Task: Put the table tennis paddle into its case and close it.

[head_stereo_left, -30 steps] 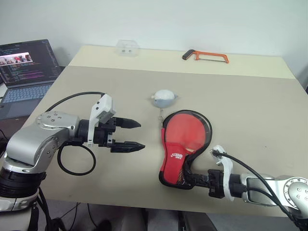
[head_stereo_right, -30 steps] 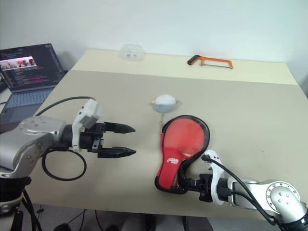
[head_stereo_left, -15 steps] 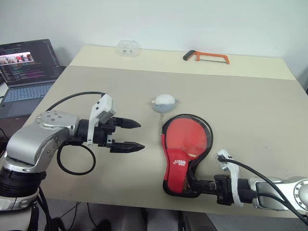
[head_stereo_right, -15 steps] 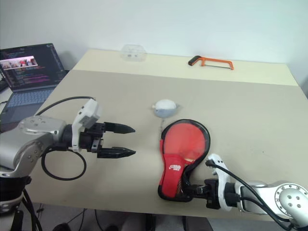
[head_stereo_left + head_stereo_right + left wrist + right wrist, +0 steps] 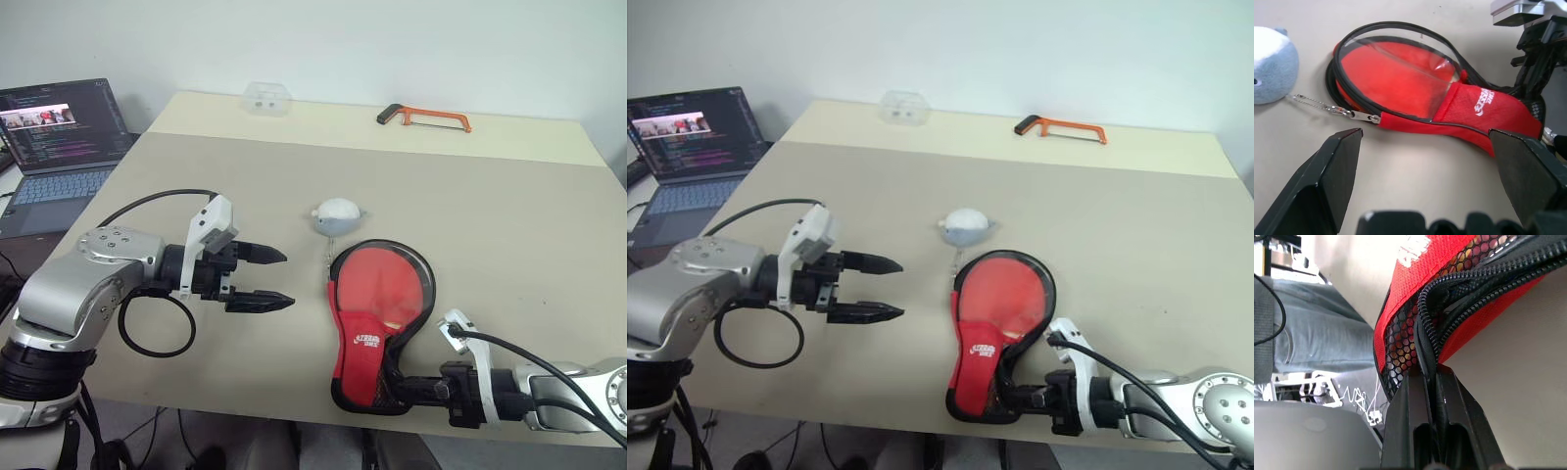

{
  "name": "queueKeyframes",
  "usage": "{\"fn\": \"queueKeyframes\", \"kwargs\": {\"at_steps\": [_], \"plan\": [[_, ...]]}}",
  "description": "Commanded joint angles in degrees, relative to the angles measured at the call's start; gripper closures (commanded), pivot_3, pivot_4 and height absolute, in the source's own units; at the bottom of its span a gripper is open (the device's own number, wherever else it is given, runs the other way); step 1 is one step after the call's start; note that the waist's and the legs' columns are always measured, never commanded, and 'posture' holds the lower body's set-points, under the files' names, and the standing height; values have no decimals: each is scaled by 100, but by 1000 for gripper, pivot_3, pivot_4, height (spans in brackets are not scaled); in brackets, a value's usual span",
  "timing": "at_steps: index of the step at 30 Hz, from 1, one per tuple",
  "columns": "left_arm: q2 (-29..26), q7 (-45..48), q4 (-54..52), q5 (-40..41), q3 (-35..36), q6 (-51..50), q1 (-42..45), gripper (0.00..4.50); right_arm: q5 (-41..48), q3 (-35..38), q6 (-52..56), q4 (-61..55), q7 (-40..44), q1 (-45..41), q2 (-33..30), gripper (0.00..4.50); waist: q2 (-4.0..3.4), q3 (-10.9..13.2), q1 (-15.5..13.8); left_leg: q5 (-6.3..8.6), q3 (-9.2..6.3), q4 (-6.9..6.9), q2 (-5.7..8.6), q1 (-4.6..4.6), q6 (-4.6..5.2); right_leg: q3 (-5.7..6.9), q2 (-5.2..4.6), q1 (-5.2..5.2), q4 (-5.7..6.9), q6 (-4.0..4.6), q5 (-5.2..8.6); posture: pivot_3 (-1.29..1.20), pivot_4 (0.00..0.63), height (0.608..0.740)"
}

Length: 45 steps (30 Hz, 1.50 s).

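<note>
- Here, the case point(image 5: 377, 318) lay flat on the tan table point(image 5: 509, 215), near the front edge and right of centre, red side up with its white logo showing.
- The paddle point(image 5: 384, 279) sat inside the case; its round red face showed through the clear plastic window of the upper part, ringed by the black zipper edge.
- The paddle's handle was hidden under the red fabric and mesh pocket, so how far in it reached could not be told.
- The right gripper point(image 5: 407, 390) was clenched on the narrow handle end of the case, right at the table's front edge.
- In the right wrist view, the black fingers point(image 5: 1459, 416) were pinched tight on the black zipper edge beside the mesh.
- The left gripper point(image 5: 274, 277) hovered above the table to the left of the case, apart from it, with its two fingers spread wide and grasping nothing.
- In the left wrist view, those fingers point(image 5: 1327, 181) framed the case, and a metal zipper pull point(image 5: 1359, 115) lay on the table at the case's edge.
- A thin chain ran from that pull to a small grey-and-white plush toy point(image 5: 336, 214) just behind the case.
- An orange hacksaw point(image 5: 423, 117) and a clear plastic box point(image 5: 266, 97) lay at the far edge of the table, well apart from the case.
- An open laptop point(image 5: 61, 147) stood off the table's left side.
</note>
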State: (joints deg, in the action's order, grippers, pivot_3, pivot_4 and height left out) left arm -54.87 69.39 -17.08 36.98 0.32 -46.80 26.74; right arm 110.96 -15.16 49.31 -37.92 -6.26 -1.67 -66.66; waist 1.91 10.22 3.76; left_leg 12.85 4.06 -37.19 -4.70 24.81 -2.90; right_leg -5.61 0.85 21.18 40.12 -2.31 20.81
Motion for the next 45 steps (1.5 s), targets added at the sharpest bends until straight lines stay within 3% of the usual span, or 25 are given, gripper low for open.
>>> {"fn": "queueKeyframes", "kwargs": {"at_steps": [1, 16, 19, 27, 30, 33, 36, 40, 45], "plan": [[-80, 29, -21, -28, 65, 103, 43, 0, 204, -85, 43, -283, 251, -89, -79, 4468, 0, 0, -22, 0, -2, -1, 0, 0, 0, 1, 0, 0, 0, 0, 0, 0, 150, 740], [-48, 52, 45, -93, 9, 145, 71, 0, 204, -6, 386, 52, 245, -709, -276, 4468, 0, 0, -55, 1, -19, -19, 1, 1, 2, 10, -5, -6, 15, 2, 0, 0, 150, 740], [-37, 52, 69, -106, -10, 177, 84, 0, 204, -33, 460, 137, 195, -787, -228, 3749, 0, 0, -56, 4, -23, -36, 0, 3, 6, 10, -5, -6, 27, 2, 0, 0, 150, 740], [-22, 49, 119, -151, -28, 225, 111, 0, 183, 149, 730, 120, 425, -850, -372, 1046, 0, 0, -55, 13, -38, -78, 5, 2, 26, 12, -3, -6, 82, 2, 1, 0, 150, 740], [6, 3, 178, -150, 17, 254, 128, 0, -760, 596, 1147, 147, 1217, -862, -822, 15, 0, 0, -58, 12, -41, -79, 9, 2, 27, 15, -3, -5, 86, 2, 1, 0, 150, 740], [120, -108, 293, -152, 91, 320, 196, 0, -2216, 1203, 1109, 361, 2536, -763, -1363, 15, 0, 0, -76, 13, -41, -79, 9, 2, 27, 17, -3, -4, 84, 2, 1, 0, 150, 740], [379, -389, 536, -253, 123, 453, 455, 0, -3269, 1748, 574, 544, 3460, -943, -1378, 15, 0, 0, -87, 13, -43, -80, 8, 2, 27, 19, -2, -4, 84, 3, 1, 0, 150, 740], [827, -900, 1030, -476, 124, 632, 941, 0, -4190, 1809, -100, 643, 3414, -1670, -406, 15, 3, -2, -84, 13, -45, -82, 10, 2, 28, 19, 6, -4, 85, 3, 1, 0, 150, 740], [1371, -1084, 2111, -1073, -313, 1073, 1780, 0, -6258, 698, -912, 754, 2549, -2360, 1622, 15, 3, -2, -92, 12, -46, -83, 15, 6, 26, 17, 9, -1, 84, 3, 0, 0, 150, 740]]}}
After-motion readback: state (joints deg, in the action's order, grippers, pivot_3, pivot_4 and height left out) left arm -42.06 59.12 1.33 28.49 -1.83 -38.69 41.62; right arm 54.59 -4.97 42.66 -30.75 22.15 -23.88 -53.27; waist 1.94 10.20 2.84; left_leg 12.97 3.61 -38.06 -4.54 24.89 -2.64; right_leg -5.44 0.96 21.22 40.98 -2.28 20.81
